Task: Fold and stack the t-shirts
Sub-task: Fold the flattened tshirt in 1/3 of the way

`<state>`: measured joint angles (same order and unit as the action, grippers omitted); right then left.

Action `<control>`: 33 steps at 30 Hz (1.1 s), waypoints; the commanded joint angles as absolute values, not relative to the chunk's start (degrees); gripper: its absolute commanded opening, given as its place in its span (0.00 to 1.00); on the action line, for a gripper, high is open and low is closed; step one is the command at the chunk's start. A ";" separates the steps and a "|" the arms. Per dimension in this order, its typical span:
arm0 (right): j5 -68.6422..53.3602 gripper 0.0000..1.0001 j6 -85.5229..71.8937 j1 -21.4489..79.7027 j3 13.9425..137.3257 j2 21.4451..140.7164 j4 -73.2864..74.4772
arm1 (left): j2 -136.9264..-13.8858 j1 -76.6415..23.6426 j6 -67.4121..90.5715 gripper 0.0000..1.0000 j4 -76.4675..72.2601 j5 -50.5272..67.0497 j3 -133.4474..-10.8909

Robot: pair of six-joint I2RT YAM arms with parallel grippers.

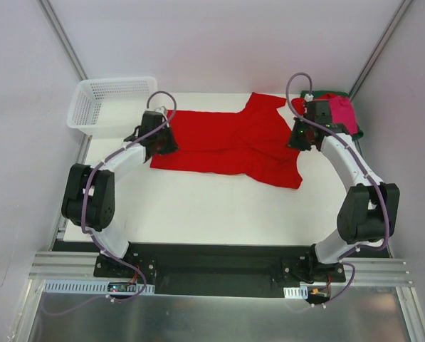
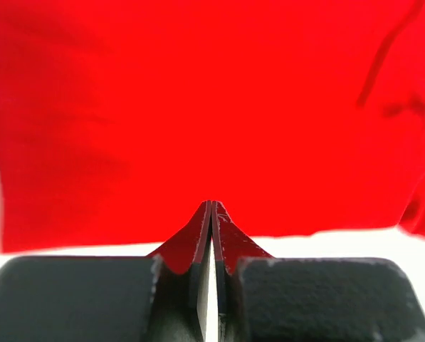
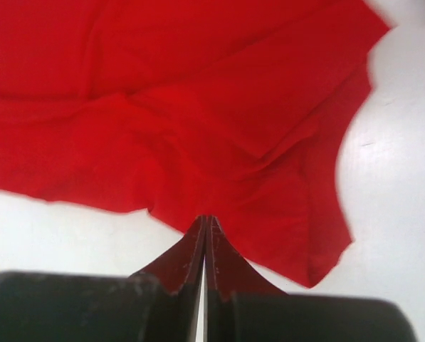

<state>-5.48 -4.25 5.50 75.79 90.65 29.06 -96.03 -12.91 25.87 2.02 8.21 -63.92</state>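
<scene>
Left tool (image 2: 211, 208) shut and empty above bright red t-shirt (image 1: 219, 142), right tool (image 3: 205, 222) likewise, both stretched forward and down

Left gripper (image 2: 211, 214) and right gripper (image 3: 205, 226) pinched closed.

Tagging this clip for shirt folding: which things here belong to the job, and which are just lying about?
Job: red t-shirt, below left fingers and right fingers; magenta-pink t-shirt, far-right corner.
Lying about: white mesh basket.
</scene>
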 commanded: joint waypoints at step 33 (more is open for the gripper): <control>-15.91 0.01 -4.04 18.02 79.37 111.09 33.48 | -107.93 -18.02 26.19 0.00 -0.26 3.08 -63.37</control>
